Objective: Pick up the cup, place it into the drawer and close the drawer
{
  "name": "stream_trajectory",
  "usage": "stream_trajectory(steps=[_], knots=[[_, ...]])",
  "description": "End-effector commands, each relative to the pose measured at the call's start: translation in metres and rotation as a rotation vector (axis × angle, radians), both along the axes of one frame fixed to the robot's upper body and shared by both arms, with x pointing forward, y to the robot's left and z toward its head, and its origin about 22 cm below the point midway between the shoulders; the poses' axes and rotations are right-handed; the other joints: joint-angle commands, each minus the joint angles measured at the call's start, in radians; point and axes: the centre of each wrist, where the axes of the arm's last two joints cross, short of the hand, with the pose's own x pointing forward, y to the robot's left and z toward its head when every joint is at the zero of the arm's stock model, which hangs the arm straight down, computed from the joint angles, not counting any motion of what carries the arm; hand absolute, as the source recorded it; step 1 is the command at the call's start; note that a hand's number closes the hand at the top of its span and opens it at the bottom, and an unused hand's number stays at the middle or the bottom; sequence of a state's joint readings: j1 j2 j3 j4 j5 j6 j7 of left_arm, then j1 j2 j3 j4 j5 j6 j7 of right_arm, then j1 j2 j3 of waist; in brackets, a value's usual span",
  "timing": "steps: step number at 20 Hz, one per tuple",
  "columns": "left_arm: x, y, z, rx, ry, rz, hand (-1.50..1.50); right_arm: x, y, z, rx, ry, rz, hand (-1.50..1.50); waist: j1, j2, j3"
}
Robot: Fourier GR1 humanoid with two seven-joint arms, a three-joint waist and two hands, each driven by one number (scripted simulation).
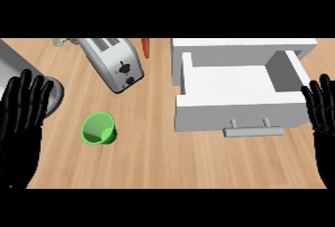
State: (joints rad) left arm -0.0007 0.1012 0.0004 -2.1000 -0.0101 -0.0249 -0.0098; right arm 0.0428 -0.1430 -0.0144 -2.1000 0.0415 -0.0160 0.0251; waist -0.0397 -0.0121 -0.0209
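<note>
A green cup (99,128) lies on its side on the wooden counter, left of centre, its mouth facing up-left. A white drawer (229,84) stands pulled open at the right, with a grey handle (254,131) on its front and nothing visible inside. My left hand (23,111) rests open at the left edge, fingers up, a short way left of the cup. At the right edge my right hand (322,111) rests open too, just beside the drawer's right wall. Neither hand touches anything.
A silver toaster (114,62) lies at an angle behind the cup. A grey round object (56,91) sits partly behind my left hand, and a red-orange item (146,46) stands at the back by the drawer cabinet (242,44).
</note>
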Motion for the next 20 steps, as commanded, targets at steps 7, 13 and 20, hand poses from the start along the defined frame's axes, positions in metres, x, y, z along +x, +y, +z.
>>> stream_trajectory(steps=[7,13,20], knots=[[0.029,-0.015,-0.017,-0.194,0.108,-0.276,-1.5,0.001,0.027,-0.001,0.147,0.042,0.215,-1.5,0.03,0.017,0.02],[0.024,-0.024,-0.013,-0.203,0.159,-0.286,-1.5,0.014,0.023,-0.001,0.14,0.056,0.224,-1.5,0.041,0.012,0.021],[0.027,-0.032,-0.007,-0.237,0.16,-0.281,-1.5,0.013,0.031,0.021,0.151,0.045,0.209,-1.5,0.04,0.011,0.021]])
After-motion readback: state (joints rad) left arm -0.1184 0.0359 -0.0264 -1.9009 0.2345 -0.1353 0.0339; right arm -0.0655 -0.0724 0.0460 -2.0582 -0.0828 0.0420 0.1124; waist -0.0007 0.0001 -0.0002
